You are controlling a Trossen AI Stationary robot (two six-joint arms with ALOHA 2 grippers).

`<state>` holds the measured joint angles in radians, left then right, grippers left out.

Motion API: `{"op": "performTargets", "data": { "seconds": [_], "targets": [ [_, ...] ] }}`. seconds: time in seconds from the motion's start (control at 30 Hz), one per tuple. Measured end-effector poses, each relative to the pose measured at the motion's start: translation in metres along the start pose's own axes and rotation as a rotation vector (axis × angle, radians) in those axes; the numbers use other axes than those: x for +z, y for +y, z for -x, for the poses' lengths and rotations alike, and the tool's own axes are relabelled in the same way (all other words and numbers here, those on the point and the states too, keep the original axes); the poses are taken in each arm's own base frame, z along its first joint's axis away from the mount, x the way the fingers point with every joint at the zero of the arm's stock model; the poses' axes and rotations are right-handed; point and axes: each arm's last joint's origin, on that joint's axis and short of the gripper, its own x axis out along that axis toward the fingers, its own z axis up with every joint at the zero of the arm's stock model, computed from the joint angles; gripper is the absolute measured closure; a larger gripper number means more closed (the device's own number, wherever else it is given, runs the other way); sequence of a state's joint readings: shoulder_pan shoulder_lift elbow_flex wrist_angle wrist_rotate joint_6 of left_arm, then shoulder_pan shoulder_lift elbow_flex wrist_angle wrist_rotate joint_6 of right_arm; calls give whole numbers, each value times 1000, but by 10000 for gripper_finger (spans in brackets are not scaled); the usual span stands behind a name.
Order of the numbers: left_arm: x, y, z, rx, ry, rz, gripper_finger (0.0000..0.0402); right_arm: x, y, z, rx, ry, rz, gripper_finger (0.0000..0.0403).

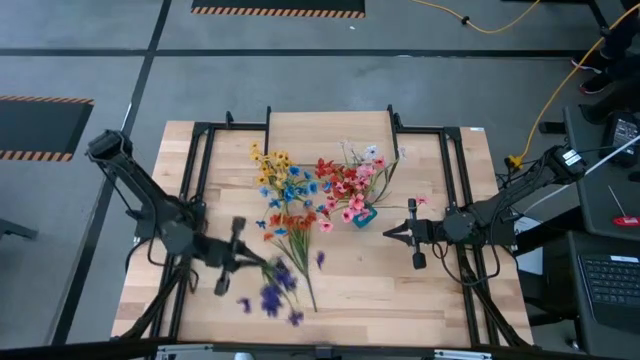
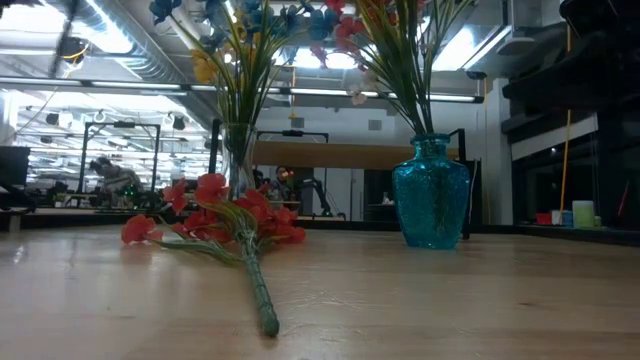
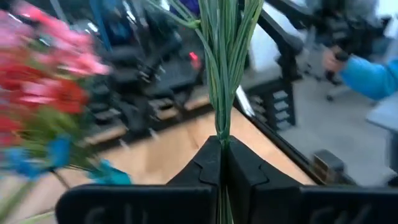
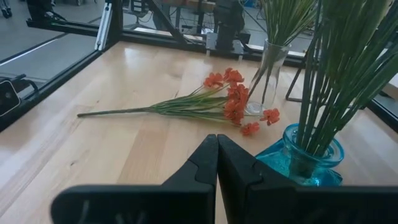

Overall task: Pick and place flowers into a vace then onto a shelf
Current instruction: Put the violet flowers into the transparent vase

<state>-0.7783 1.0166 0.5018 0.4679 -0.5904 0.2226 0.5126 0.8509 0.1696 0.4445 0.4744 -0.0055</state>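
Your left gripper point(image 3: 221, 163) pinching the purple flowers' point(image 1: 272, 290) green stems — lifted over the table point(image 1: 400, 290), your right gripper point(image 4: 216, 163) pressed together, empty, beside the blue vase point(image 4: 309, 160), orange spray point(image 4: 231, 102) lying flat.

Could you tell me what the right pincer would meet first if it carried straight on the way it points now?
Probably the turquoise vase: the shut right pincer points across the table with the vase just ahead and slightly to one side. If it slips past, the orange flower spray lying flat comes next. Depth is uncertain.

red flower spray point(image 2: 225, 225) lay on the tabletop point(image 2: 450, 300), stem end toward 6 o'clock | clear glass vase point(image 2: 238, 160) stood behind it | blue vase point(image 2: 430, 195) at 3 o'clock, holding flowers
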Motion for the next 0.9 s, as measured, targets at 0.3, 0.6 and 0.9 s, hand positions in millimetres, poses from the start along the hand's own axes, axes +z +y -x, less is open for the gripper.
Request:
{"op": "performTargets", "data": {
  "seconds": [0.3, 0.6, 0.9],
  "targets": [
    [-17, 39, 39, 266, -299, -70, 398, 1, 0, 0, -2, -5, -4, 389],
    [-31, 65, 37, 368, -353, -163, 398, 2, 0, 0, -5, -15, -7, 389],
    [-36, 97, 31, 396, -422, -147, 398, 2, 0, 0, -8, -15, -5, 389]
  ]
}}
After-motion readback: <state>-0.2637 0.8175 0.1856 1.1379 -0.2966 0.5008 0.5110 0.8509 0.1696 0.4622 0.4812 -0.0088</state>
